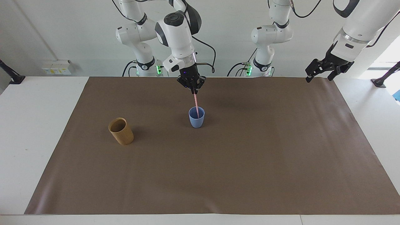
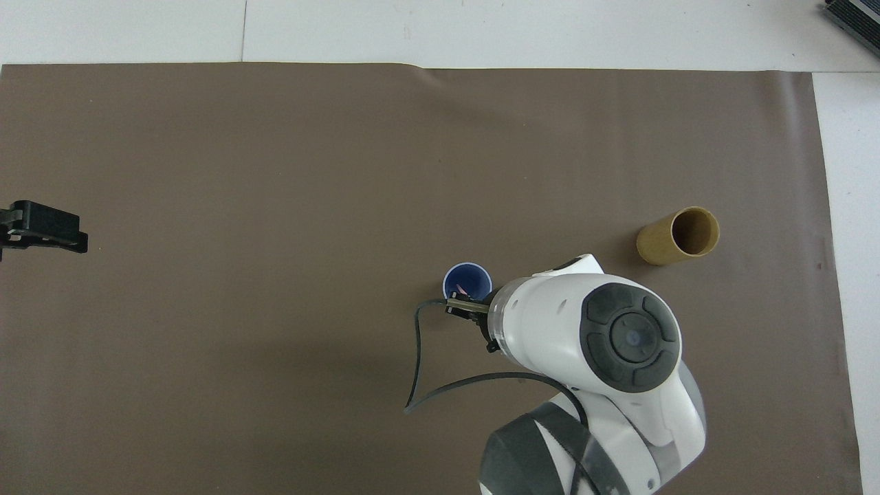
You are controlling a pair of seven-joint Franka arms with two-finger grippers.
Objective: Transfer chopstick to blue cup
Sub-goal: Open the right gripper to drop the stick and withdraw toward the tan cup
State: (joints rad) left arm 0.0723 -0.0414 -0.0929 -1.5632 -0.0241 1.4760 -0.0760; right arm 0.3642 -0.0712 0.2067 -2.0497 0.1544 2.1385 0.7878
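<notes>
The light-blue cup (image 1: 196, 117) (image 2: 467, 278) stands upright near the middle of the brown mat. The thin pink chopstick (image 1: 196, 102) hangs almost upright, its lower end inside the blue cup; from overhead only a pink sliver (image 2: 462, 293) shows inside the rim. My right gripper (image 1: 192, 90) (image 2: 468, 306) is straight above the cup, shut on the chopstick's top end. My left gripper (image 1: 319, 76) (image 2: 42, 227) waits, open, in the air over the mat's edge at the left arm's end.
A taller tan-brown cup (image 1: 121, 131) (image 2: 678, 236) stands on the brown mat (image 1: 218, 162) toward the right arm's end, a little farther from the robots than the blue cup. A black cable (image 2: 417, 357) loops from the right wrist.
</notes>
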